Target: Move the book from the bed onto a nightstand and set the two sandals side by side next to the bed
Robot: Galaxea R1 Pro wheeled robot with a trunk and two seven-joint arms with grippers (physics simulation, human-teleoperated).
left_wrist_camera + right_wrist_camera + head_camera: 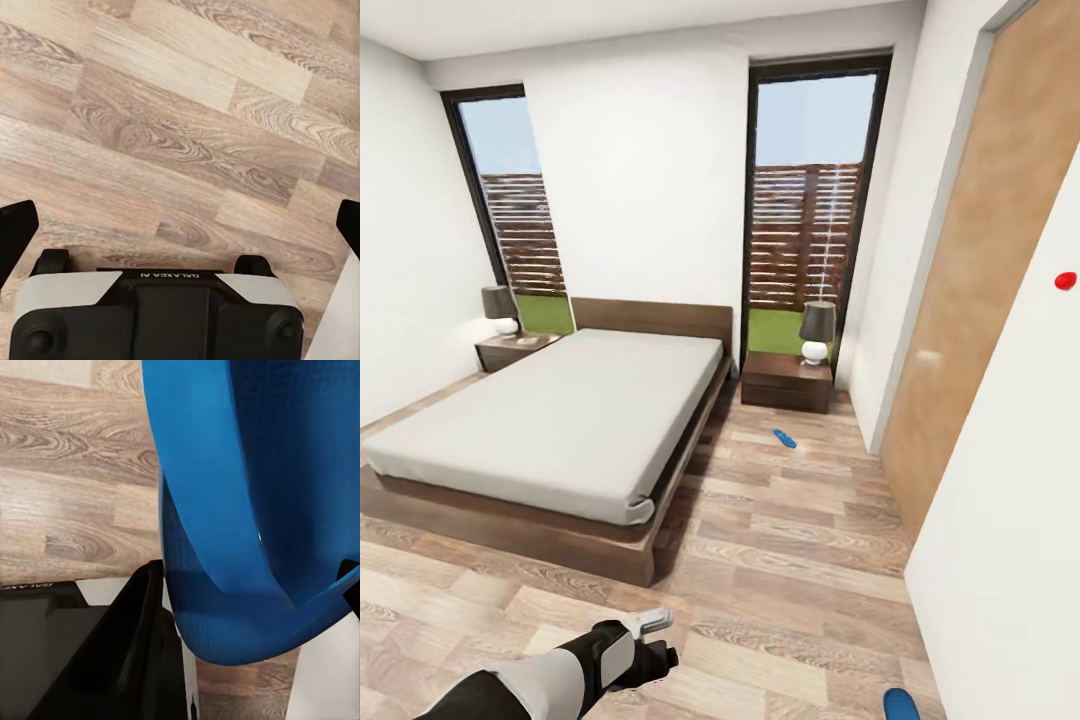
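Left jaws [180,225] apart, "GALAXEA AI" label; right jaws [247,577] clamped on sandal [247,495].

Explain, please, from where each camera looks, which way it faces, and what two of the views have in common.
Head view: from the robot's head, forward and down over the bed, two nightstands and the floor; the left claw and forearm show.
Left wrist view: near the left claw, facing the wood floor; open fingers at both edges.
Right wrist view: near the right claw, shut on a blue sandal.
Shared: that sandal appears at the head view's lower edge; plank floor is in all three.
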